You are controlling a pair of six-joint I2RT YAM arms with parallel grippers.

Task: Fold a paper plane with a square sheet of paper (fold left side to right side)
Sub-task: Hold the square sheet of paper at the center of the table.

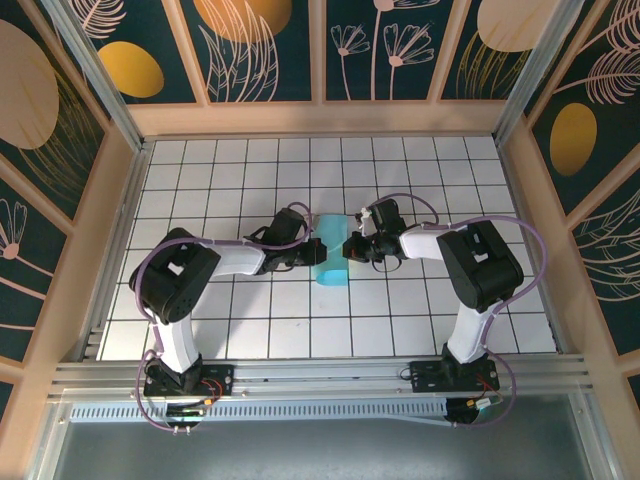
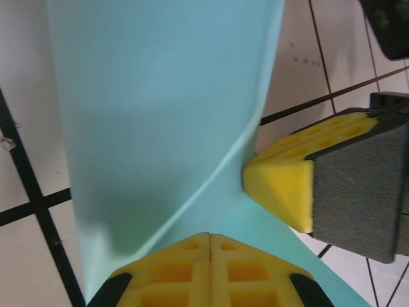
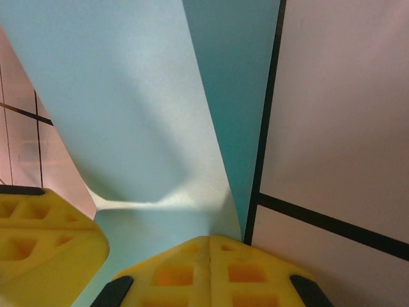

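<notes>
The square sheet of paper (image 1: pixel 331 264) is light cyan and lies partly folded over itself in the middle of the white grid table, between my two grippers. My left gripper (image 1: pixel 317 250) is shut, its yellow tips (image 2: pixel 210 238) down on the paper (image 2: pixel 160 96). From the other side my right gripper (image 1: pixel 351 247) is also shut, its tip (image 2: pixel 281 185) pressing where a raised fold runs across the sheet. In the right wrist view the right gripper (image 3: pixel 209 242) rests on the paper (image 3: pixel 128 96) beside a grid line, with a left finger (image 3: pixel 45 236) close by. A paper plane is out of view.
The white grid table (image 1: pixel 230 170) is boxed in by wooden walls (image 1: pixel 120 200) on three sides. An aluminium rail (image 1: pixel 320 372) carrying the arm bases runs along the near edge. Both arms reach inward to the table's middle.
</notes>
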